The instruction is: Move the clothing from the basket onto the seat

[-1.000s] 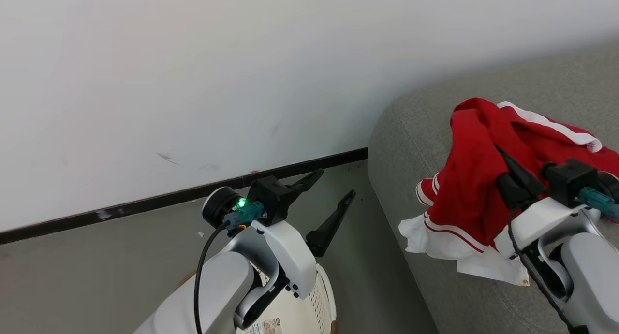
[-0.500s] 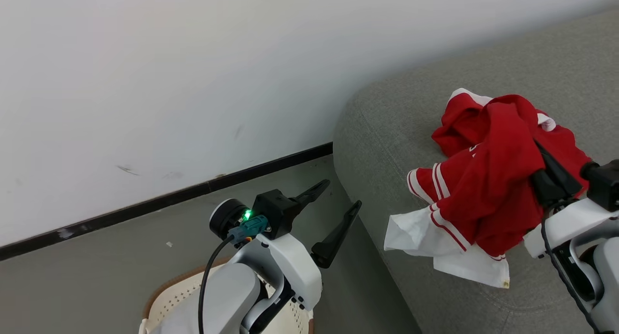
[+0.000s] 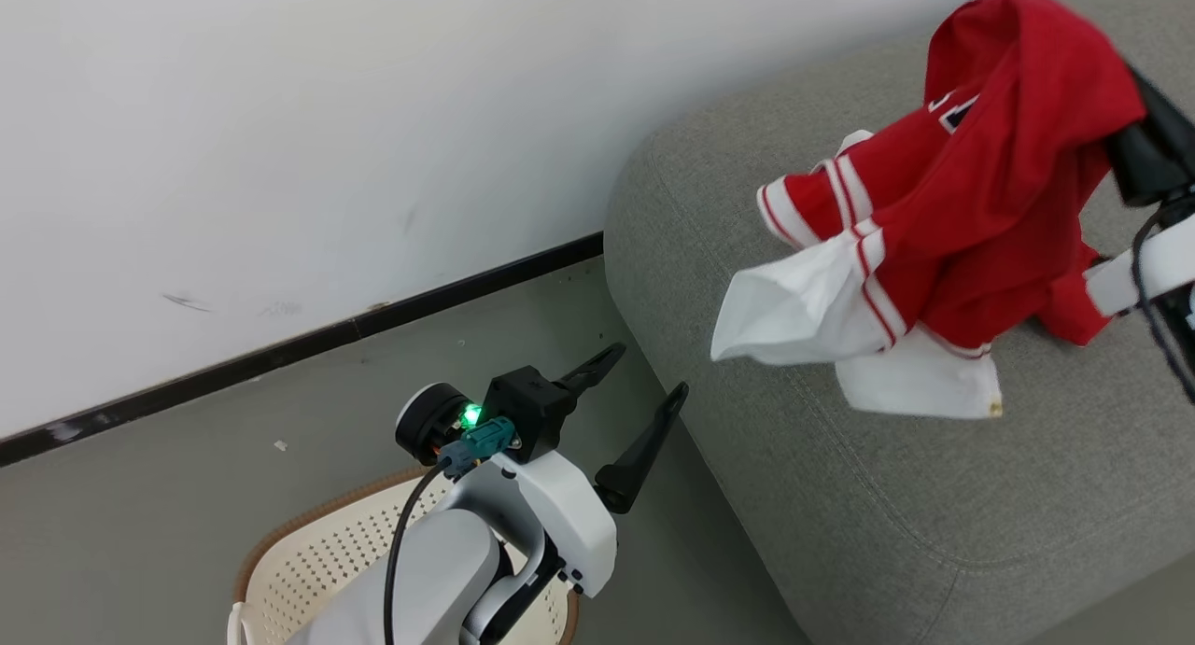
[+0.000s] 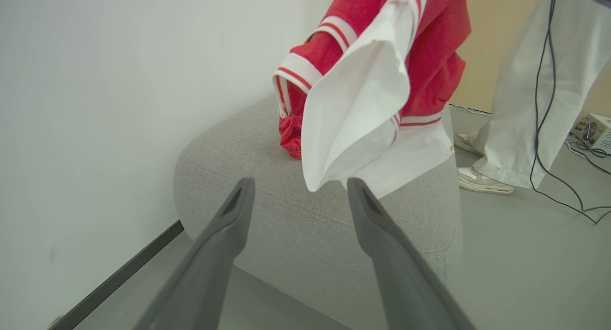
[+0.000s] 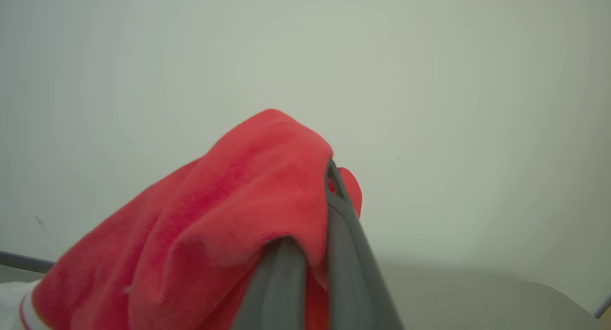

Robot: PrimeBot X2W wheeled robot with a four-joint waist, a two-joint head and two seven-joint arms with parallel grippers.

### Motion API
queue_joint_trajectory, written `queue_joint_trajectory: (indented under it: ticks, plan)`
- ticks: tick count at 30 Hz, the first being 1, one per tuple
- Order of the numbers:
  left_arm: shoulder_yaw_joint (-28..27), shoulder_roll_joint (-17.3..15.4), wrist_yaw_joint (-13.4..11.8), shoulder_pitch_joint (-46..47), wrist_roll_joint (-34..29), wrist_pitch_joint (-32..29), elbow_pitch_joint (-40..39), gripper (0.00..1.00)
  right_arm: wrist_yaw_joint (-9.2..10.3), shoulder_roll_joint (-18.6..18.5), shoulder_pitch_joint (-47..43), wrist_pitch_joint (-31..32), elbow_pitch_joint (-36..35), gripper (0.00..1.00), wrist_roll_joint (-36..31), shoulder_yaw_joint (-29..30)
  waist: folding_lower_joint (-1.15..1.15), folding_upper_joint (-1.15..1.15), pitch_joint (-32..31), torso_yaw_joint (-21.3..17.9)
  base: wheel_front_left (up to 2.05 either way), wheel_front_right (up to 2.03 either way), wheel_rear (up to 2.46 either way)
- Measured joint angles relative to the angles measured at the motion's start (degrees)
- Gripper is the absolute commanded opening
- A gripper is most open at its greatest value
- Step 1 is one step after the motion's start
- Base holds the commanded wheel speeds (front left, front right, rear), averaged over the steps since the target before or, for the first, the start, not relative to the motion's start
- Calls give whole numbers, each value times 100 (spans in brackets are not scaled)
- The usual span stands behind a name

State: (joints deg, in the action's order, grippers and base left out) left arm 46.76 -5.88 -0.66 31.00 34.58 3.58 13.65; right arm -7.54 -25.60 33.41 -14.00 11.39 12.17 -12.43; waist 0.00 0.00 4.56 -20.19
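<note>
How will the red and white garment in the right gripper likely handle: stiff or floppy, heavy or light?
Probably floppy: the red and white garment drapes over the right gripper and hangs in folds over the seat. Likely light for its size: one small pinch carries it all. It may cling on release: cloth wraps the gripper.

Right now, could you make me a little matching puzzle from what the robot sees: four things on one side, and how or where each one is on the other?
Things:
1 left gripper
2 right gripper
3 basket
4 seat

States:
A grey, beneath the hanging garment
B open, holding nothing
C cream, on the floor
D shut on the garment

Pairs: 1-B, 2-D, 3-C, 4-A
</note>
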Motion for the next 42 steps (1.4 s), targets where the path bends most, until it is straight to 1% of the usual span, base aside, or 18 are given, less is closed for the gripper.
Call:
queue_joint_trajectory:
  ticks: [4,8,12,14,17,21,22,30,37,38,40,41,42]
  plan:
    - [-19,-96,-82,1,-144,-5,-44,100,-1,-190,502,201,212,0,198,354,0,0,164,-14,0,0,0]
    - [-54,-187,-219,5,-266,-51,-180,100,0,-404,784,438,701,0,353,735,0,0,335,1,0,0,0]
    - [-69,-199,-278,46,-345,-66,-374,100,0,-655,948,597,1173,0,349,1028,0,0,515,53,0,0,0]
    - [-66,-219,-323,81,-405,-99,-443,100,0,-708,975,638,1388,0,338,1115,0,0,604,92,0,0,0]
    - [-62,-269,-355,171,-508,-120,-543,100,0,-693,978,655,1781,0,305,1184,0,0,733,165,0,0,0]
    - [-30,-315,-392,219,-584,-224,-627,100,0,-533,994,670,2186,0,201,1184,0,0,901,285,0,0,0]
    - [-19,-319,-422,237,-604,-249,-655,100,0,-460,1001,669,2271,0,159,1162,0,0,943,319,0,0,0]
    - [41,-348,-432,283,-668,-358,-828,100,0,158,1010,504,2870,0,-66,1021,0,0,1262,592,0,0,0]
    - [57,-345,-432,399,-695,-409,-901,100,0,348,1032,333,3247,0,-182,1003,0,0,1509,804,0,0,0]
    - [57,-342,-431,399,-695,-409,-904,100,0,346,1038,309,3290,2,-221,1006,0,0,1540,830,0,0,0]
    - [59,-327,-422,431,-695,-409,-910,100,0,321,1042,212,3384,31,-271,1045,0,0,1626,898,0,0,0]
    - [62,-321,-422,469,-695,-409,-911,100,0,309,1043,180,3394,87,-271,1065,0,0,1653,918,0,0,0]
    - [60,-319,-422,503,-694,-409,-913,100,0,297,1043,145,3397,100,-271,1082,0,0,1679,935,0,0,0]
